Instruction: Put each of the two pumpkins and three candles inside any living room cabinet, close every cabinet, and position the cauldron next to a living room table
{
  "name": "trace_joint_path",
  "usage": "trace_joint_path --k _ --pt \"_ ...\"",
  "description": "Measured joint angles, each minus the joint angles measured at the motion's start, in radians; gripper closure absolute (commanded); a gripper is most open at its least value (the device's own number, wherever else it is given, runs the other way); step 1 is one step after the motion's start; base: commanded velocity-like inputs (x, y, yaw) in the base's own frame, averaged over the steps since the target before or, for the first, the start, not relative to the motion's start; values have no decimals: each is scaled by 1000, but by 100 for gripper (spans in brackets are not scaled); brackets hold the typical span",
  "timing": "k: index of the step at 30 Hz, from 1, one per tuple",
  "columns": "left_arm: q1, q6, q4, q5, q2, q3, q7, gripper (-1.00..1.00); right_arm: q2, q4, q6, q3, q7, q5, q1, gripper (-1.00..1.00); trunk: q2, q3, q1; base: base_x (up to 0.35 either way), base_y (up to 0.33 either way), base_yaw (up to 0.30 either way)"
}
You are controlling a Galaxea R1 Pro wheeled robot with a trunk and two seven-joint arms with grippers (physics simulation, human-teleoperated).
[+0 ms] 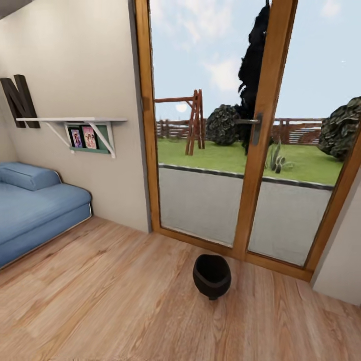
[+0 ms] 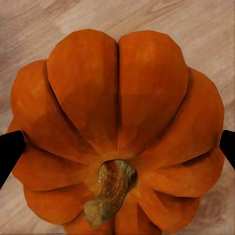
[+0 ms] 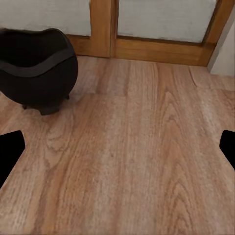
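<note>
Pumpkin [image 2: 117, 132]: orange, ribbed, stem toward the camera, pinched between the left gripper's [image 2: 117, 147] fingers above wood floor. Cauldron [image 1: 212, 276]: black, standing by the glass door [image 1: 260, 150]. Right gripper [image 3: 117, 147]: spread, holding nothing. Risk: pumpkin slipping free in transit; stray arm toppling cauldron.

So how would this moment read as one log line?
left end effector: shut on pumpkin | right end effector: open | cauldron: floor, by glass door

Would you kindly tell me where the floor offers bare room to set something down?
Open wooden floor lies between the blue sofa and the cauldron. More bare boards sit right of the cauldron. Tightest spot: between cauldron and glass door frame.
</note>
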Motion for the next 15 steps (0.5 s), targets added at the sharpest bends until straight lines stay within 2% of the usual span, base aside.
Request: trace_joint_path --k 4,10,15 --pt "0 2 1 -3 -1 -4 -2 100 0 2 -2 0 0 1 0 -100 0 0 0 -64 0 268" --pt "0 6 1 -1 -2 -2 -1 100 0 4 1 0 1 1 0 -100 0 0 1 -295 -15 274" --pt "0 8 1 0 -1 0 -1 100 1 6 5 0 0 1 0 -100 0 0 0 -234 -229 274"
